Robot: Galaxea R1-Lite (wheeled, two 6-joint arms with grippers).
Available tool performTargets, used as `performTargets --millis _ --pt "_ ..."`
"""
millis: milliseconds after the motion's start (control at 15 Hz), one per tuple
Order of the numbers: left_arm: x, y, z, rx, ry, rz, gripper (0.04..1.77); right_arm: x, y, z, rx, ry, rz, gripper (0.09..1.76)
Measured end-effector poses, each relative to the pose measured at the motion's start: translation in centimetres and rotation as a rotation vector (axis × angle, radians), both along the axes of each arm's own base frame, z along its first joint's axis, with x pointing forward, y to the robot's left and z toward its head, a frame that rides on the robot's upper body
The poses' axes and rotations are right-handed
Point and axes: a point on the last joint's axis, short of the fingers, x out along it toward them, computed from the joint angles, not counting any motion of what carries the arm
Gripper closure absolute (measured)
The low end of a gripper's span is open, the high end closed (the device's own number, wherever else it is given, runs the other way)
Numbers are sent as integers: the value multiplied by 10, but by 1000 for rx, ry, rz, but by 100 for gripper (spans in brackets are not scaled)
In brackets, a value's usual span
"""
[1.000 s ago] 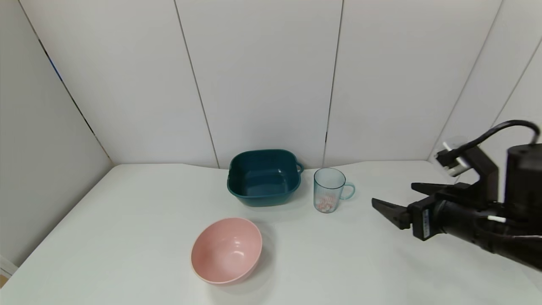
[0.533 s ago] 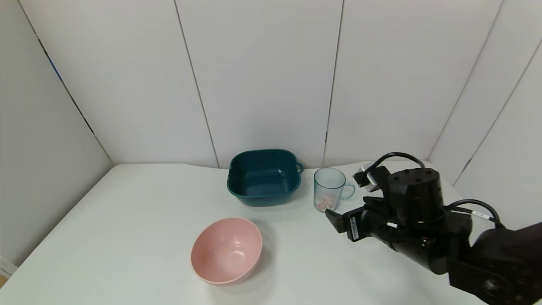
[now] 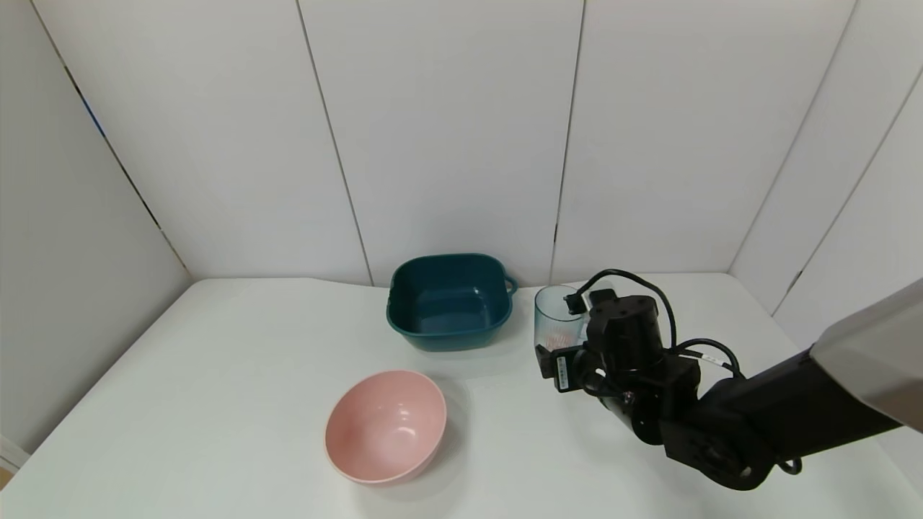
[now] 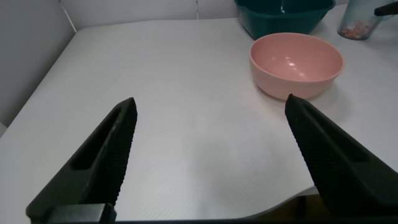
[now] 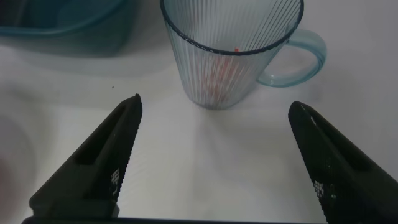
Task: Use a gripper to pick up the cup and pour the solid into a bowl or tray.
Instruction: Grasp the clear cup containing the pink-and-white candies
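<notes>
Right wrist: solid inside cup

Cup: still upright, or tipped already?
Upright. The cup stands on the table, rim up, the solid at its bottom; the open right pincer faces it, not touching.

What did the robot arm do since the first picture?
The right gripper swept in from the right edge of the table to the cup. It is open, its fingers apart just short of the cup, holding nothing. The cup, the solid inside it, the teal basin and the pink bowl have not moved. The left gripper hangs open over the table's near left part.
</notes>
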Motion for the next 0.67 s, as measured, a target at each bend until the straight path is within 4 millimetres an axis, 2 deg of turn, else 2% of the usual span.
performTargets --millis 667 --pt "0 0 0 0 0 0 9 27 21 -23 -5 -56 -71 14"
